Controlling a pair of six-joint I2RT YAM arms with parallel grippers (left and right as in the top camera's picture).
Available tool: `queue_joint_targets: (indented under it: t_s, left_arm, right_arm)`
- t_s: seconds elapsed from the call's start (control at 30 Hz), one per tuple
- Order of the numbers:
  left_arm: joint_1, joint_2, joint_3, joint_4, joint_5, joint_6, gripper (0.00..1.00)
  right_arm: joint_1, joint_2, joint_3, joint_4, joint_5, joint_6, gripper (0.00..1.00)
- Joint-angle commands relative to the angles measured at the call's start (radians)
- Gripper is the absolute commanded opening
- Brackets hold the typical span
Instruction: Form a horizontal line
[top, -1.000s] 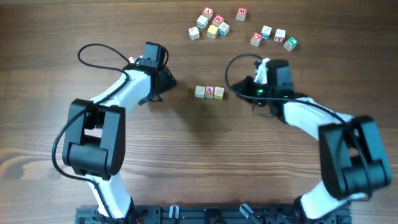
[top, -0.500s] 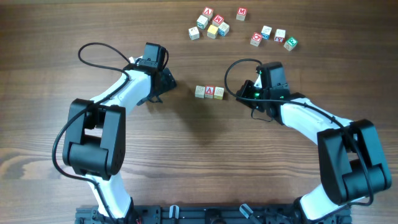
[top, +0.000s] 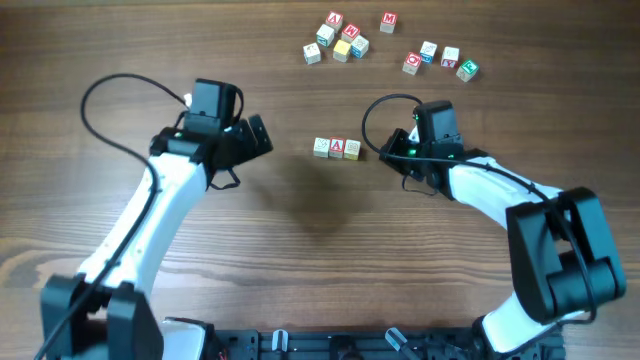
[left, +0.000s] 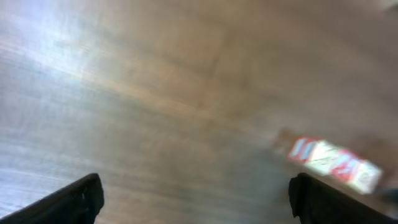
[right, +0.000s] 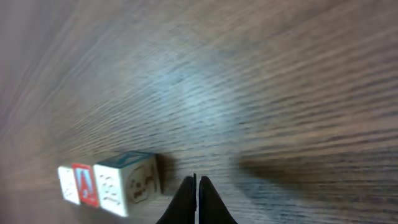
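The left claw (top: 260, 139) hangs released over the wooden table (top: 300, 250), jaws spread wide with nothing between them. The line of three cubes (top: 337, 148) lies out past its tips: whitish, red "A", pale yellow, touching side to side. The right claw (top: 384, 152) is clenched on nothing, tips pressed together just beside the yellow end, and loose letter cubes (top: 338, 40) sit in two clusters well beyond both claws.

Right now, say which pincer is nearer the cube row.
Right. The right pincer, shut, is beside the row at its yellow end; the left pincer, open, is farther beyond the whitish end.
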Motion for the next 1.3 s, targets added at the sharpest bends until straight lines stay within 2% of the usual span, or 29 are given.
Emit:
queue_joint_targets:
  t_s: [0.0,0.03,0.33,0.53,0.73,0.87,1.27]
  left_arm:
    - [0.003,0.027,0.0,0.04,0.04,0.023,0.13]
    - [0.003,0.041,-0.001,0.057,0.079,0.023,0.04]
    - [0.003,0.285,-0.002,0.262,0.363,0.022,0.04]
    - [0.003,0.446,-0.002,0.368,0.518,-0.035,0.04]
    - [0.001,0.521,-0.002,0.489,0.545,-0.068,0.04]
    - [0.0,0.556,-0.003,0.537,0.545,-0.069,0.04]
    - [-0.013,0.607,-0.003,0.567,0.589,-0.084,0.04]
  right_arm:
    - [0.002,0.041,0.005,0.014,-0.003,0.058,0.05]
    - [0.002,0.041,0.005,0.015,-0.005,0.058,0.05]
    - [0.002,0.048,0.005,0.029,-0.028,0.058,0.04]
    - [0.002,0.048,0.005,0.029,-0.028,0.054,0.04]
    - [0.002,0.048,0.005,0.03,-0.051,0.047,0.05]
    - [0.002,0.048,0.005,0.028,-0.146,0.026,0.05]
    - [0.002,0.048,0.005,0.131,-0.209,0.011,0.05]
